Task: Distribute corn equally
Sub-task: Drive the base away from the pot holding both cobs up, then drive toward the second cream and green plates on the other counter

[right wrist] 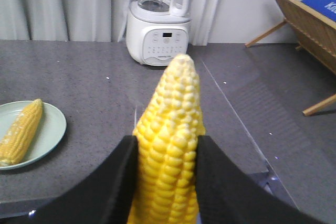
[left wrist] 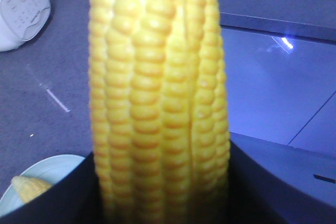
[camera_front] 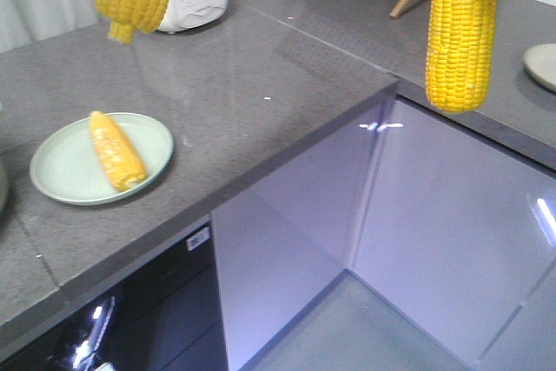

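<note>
**A:** How do things stand?

**B:** 3 cobs in all. The left fingers point(left wrist: 73, 205) are clamped on the left cob point(left wrist: 160, 98), its narrow end hanging below them. The right fingers point(right wrist: 113, 182) pinch the right cob point(right wrist: 168, 140), tip out ahead of them. Both cobs hang clear above the surface point(camera_front: 261, 84). The plated cob point(camera_front: 115, 152) lies on the green plate point(camera_front: 65, 171), down and to the left of both pairs of fingers.

**A:** And plates?

**B:** 2 for certain: the green plate, and a pale plate point(camera_front: 543, 65) low to the right of the right fingers. Only its edge shows, with nothing on that part. A dark rim point(camera_front: 3, 187) at the far left, down and to the left of the left fingers, may be a 3rd, but too little is in view to say.

**A:** So how should the placing go?

**B:** I'd judge 1 cob per plate is the aim, so neither carried cob belongs on the green plate. Bring each pair of fingers low over its own plate and lay the cob nearly flat along the middle. Spread the fingers only once it rests there. Cobs roll, so 1 dropped from height or set near a rim could run off onto the surface.
</note>
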